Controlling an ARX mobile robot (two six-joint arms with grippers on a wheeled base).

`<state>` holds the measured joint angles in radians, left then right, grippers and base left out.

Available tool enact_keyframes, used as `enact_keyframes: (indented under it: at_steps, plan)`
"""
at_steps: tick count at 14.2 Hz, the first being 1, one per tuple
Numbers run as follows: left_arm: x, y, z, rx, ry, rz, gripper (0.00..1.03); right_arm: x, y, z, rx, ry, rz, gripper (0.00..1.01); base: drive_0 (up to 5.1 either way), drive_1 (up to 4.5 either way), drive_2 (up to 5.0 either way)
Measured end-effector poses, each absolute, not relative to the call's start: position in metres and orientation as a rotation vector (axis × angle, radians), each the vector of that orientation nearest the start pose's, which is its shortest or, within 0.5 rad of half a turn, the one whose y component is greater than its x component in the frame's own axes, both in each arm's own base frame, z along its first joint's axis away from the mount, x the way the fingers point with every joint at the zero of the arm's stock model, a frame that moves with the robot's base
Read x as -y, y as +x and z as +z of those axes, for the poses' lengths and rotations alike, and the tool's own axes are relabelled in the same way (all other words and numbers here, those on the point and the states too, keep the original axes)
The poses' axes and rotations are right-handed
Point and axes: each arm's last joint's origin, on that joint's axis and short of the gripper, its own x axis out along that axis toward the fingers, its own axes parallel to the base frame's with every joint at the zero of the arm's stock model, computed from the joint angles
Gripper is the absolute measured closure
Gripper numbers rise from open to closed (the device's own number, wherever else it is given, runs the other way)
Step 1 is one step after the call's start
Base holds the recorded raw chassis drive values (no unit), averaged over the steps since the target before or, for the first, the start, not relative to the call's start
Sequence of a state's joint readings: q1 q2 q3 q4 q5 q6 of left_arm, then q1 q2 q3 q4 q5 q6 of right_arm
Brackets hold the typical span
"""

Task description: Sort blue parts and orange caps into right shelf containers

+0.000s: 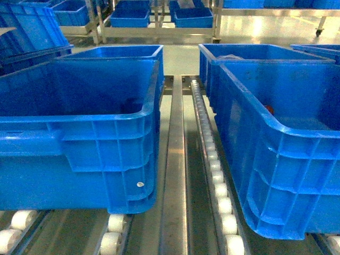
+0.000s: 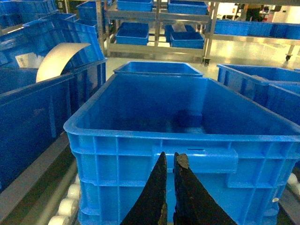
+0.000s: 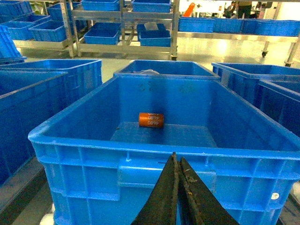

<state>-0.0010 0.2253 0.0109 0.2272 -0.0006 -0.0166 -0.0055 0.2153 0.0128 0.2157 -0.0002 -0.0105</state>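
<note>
Both end effectors (image 2: 169,161) (image 3: 177,161) before blue crates (image 1: 143,114)

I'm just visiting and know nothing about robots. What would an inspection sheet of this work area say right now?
Surface: metal roller conveyor lanes carrying the crates.
Job's things: left crate holds a blue object, hard to make out; right crate holds one orange cap lying on its side on the floor of the crate.
Clutter: curved white sheet in a neighbouring crate on the left.
Grippers: left gripper shut, holding nothing, in front of the left crate's wall; right gripper shut, holding nothing, in front of the right crate's wall.
Cables: nothing seen.
Surroundings: metal shelving with more blue bins, shiny floor.
</note>
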Motion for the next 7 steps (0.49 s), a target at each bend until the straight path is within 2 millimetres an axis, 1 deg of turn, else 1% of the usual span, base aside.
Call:
enact_keyframes:
  at_steps: [3,4,5,6,7]
  plan:
    - [0.000,0.108,0.170,0.015,-0.017,-0.001,1.01,0.001,0.106,0.169,0.000,-0.010,-0.006,0.99,0.0,0.00,0.0]
    - [0.000,0.102,0.164,-0.038,-0.016,0.003,1.01,0.000,0.099,0.165,-0.024,-0.010,-0.004,0.99,0.0,0.00,0.0]
    - [0.000,0.098,0.166,-0.001,-0.017,0.001,1.01,0.000,0.097,0.171,0.028,-0.009,-0.005,0.99,0.0,0.00,0.0]
    - [0.000,0.098,0.167,-0.002,-0.015,0.003,1.01,0.000,0.097,0.166,-0.004,-0.009,-0.003,0.99,0.0,0.00,0.0]
    - [0.000,0.098,0.166,-0.008,-0.014,0.002,1.01,0.000,0.097,0.168,0.011,-0.008,-0.003,0.99,0.0,0.00,0.0]
